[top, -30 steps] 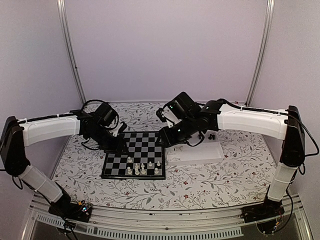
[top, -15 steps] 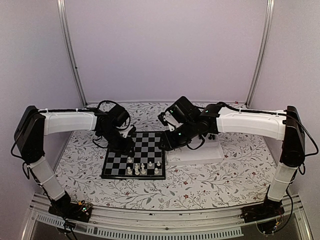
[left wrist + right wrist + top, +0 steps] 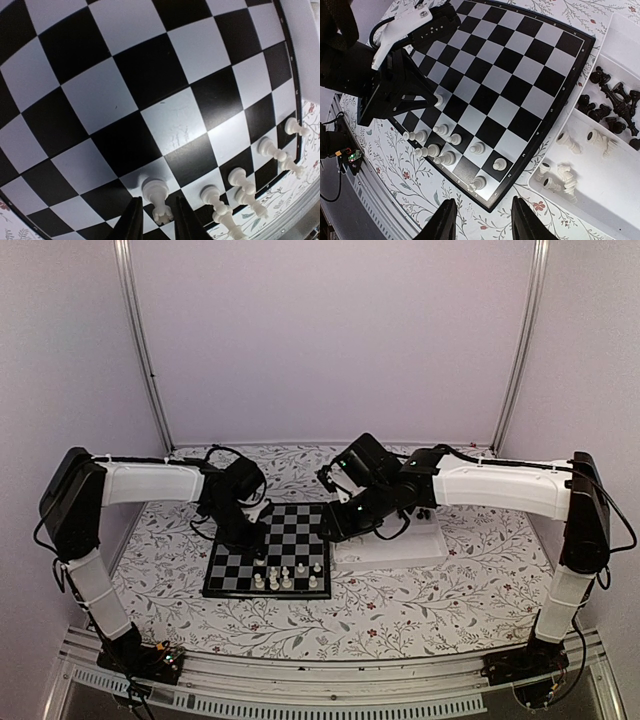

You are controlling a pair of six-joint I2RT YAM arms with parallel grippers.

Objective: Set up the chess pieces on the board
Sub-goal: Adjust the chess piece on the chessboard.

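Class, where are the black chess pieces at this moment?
In the right wrist view, the black chess pieces lie in the white tray, right of the board.

The left gripper's [image 3: 159, 223] dark fingertips [image 3: 134, 226] closely flank a standing white rook [image 3: 157, 196] near the chessboard's [image 3: 175, 125] edge; contact is unclear. More white pieces [image 3: 239, 181] line that edge, beside flowered cloth [image 3: 311, 120].

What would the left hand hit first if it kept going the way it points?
The left hand points down at the board. A white chess piece sits between its fingers, so it would likely meet that first, then the square underneath.
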